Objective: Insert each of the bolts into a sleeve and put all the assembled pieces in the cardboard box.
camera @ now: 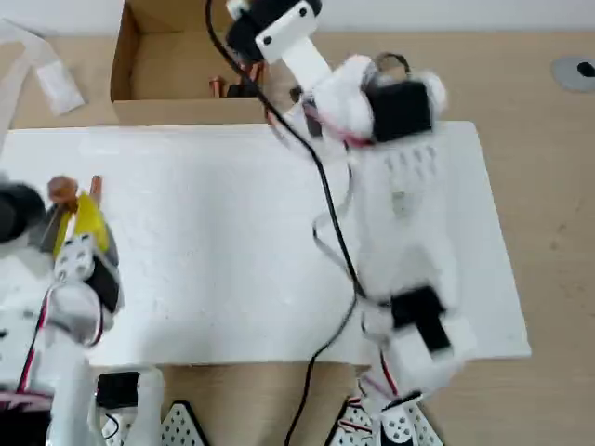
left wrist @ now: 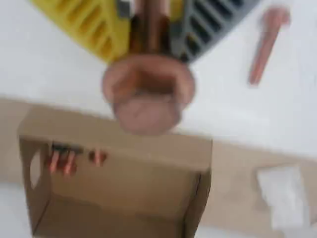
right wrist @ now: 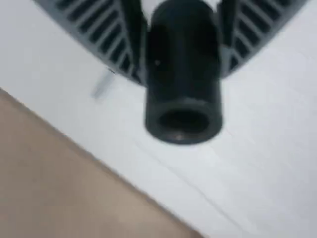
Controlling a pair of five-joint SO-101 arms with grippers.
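Note:
My left gripper (left wrist: 151,27), with one yellow and one grey finger, is shut on a copper bolt (left wrist: 147,94) whose head points toward the cardboard box (left wrist: 119,148). In the high view this gripper (camera: 72,212) sits at the left edge of the white mat (camera: 214,242). A second copper bolt (left wrist: 267,44) lies loose on the mat beside it. Assembled copper-and-black pieces (left wrist: 64,158) lie in a corner of the box (camera: 139,65). My right gripper (right wrist: 181,44) is shut on a black sleeve (right wrist: 183,94), open end outward, above the mat's edge. The right arm (camera: 390,186) stretches toward the box.
A black cable (camera: 325,204) trails across the mat from the right arm. A white packet (camera: 56,84) lies on the wooden table left of the box, and a grey disc (camera: 576,72) sits at the far right. The mat's middle is bare.

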